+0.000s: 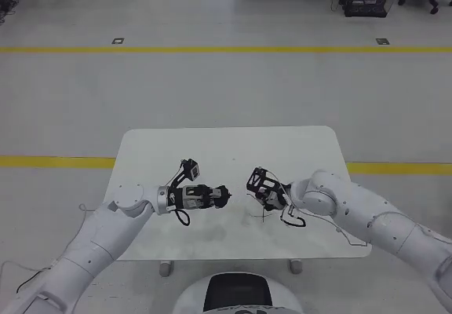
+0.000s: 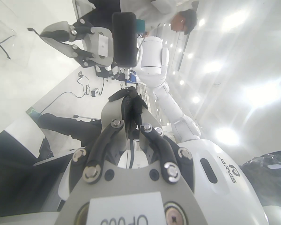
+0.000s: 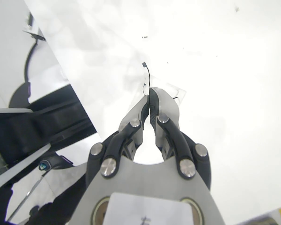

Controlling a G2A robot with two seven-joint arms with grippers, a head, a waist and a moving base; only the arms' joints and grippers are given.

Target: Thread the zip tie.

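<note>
A thin black zip tie (image 3: 149,76) sticks out past the tips of my right gripper (image 3: 149,99), which is shut on its strap; the small square head is at the free end. From above, my right gripper (image 1: 251,187) hovers over the middle of the white table (image 1: 226,145), and thin black strands lie on the table below it. My left gripper (image 1: 224,196) faces it from a short gap away, not touching. In the left wrist view my left gripper (image 2: 131,95) is shut, with a thin black strap between its pads, and the right gripper (image 2: 43,35) holds the zip tie (image 2: 31,29).
A clear plastic sleeve (image 3: 171,90) with thin black strands lies on the table under the right gripper. The table's front edge is close behind both wrists, and bare table top stretches beyond the grippers toward the far edge.
</note>
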